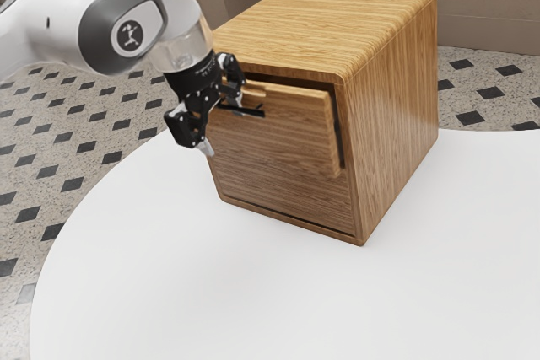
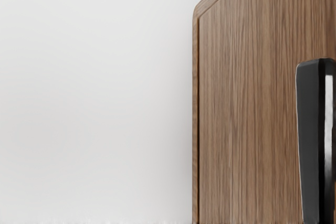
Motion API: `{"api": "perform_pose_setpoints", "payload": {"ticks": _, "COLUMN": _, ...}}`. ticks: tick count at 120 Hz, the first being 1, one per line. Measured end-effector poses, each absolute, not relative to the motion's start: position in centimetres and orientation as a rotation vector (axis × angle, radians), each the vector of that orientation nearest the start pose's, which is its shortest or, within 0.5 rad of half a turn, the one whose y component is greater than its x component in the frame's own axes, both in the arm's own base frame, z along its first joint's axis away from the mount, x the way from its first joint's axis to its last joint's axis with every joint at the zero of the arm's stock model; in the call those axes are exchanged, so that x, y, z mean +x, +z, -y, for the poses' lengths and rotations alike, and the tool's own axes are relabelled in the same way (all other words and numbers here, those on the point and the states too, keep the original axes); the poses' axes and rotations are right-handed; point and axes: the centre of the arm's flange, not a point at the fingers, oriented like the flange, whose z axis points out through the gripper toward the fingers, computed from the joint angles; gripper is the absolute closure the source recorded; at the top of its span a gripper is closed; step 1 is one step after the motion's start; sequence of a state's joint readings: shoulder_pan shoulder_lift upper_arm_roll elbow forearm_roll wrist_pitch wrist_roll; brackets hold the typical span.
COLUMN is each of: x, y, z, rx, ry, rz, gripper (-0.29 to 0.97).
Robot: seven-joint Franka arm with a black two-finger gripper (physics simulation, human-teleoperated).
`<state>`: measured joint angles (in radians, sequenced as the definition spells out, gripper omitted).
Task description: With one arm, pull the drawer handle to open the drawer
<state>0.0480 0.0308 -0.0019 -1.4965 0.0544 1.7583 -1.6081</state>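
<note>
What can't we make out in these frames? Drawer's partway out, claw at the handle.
1. Inside of the drawer: exterior view, hidden by its own front panel and the top of the cabinet.
2. Handle: exterior view, one end covered by the claw; wrist view, cut off at the picture's edge.
3. Cabinet's back and far side: exterior view, hidden by its own body.

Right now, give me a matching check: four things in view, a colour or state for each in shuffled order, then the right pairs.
Things:
1. drawer
2. handle
3. table
4. floor

Colour or state:
A. plain white
B. partly pulled out
C. pale tiles with dark squares
D. black bar

Pairs: 1-B, 2-D, 3-A, 4-C.
</note>
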Motion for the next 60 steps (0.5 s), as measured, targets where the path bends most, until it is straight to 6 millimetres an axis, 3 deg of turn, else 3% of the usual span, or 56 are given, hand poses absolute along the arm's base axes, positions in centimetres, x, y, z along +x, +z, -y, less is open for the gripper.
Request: {"api": "perform_pose_setpoints", "payload": {"ticks": 60, "x": 54.5, "y": 66.7, "z": -2.3, "rx": 2.029, "ry": 0.276, "rz": -2.198, "gripper": 0.2}}
